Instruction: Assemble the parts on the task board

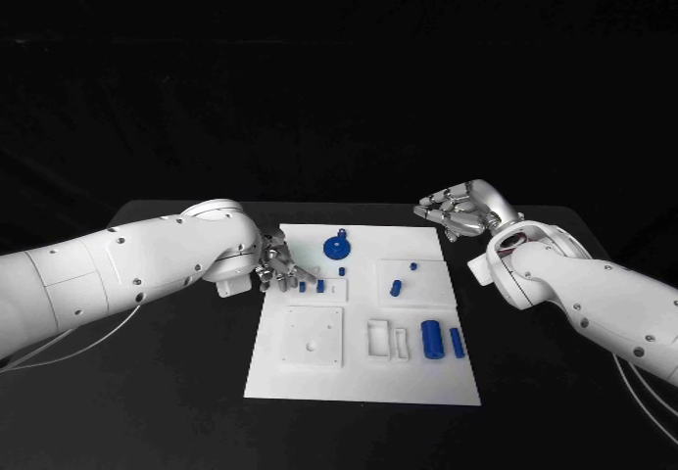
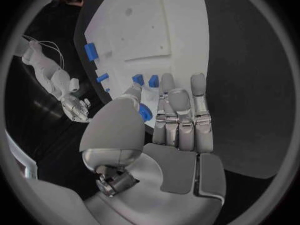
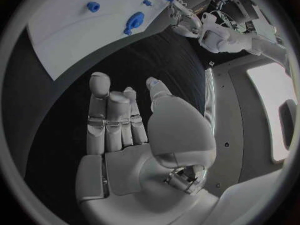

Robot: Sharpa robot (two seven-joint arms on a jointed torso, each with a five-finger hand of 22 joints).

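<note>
The white task board (image 1: 364, 377) lies mid-table. On it I see a round blue part (image 1: 338, 247) near the far edge, small blue pegs (image 1: 397, 288) in the middle and two larger blue cylinders (image 1: 431, 341) near the right edge. My left hand (image 1: 275, 266) hovers at the board's left edge beside two small blue pieces (image 1: 303, 287). In the left wrist view this hand (image 2: 181, 120) has bent fingers with the thumb apart, and a blue piece (image 2: 145, 112) shows in the gap. My right hand (image 1: 460, 211) is off the board's far right corner, with its fingers (image 3: 109, 117) spread and holding nothing.
A square white plate (image 1: 314, 338) and a slotted white block (image 1: 381, 338) sit on the board's near half. Black table (image 1: 169, 392) surrounds the board on every side. The right wrist view shows the board (image 3: 75, 35) with the round blue part (image 3: 134, 21) on it.
</note>
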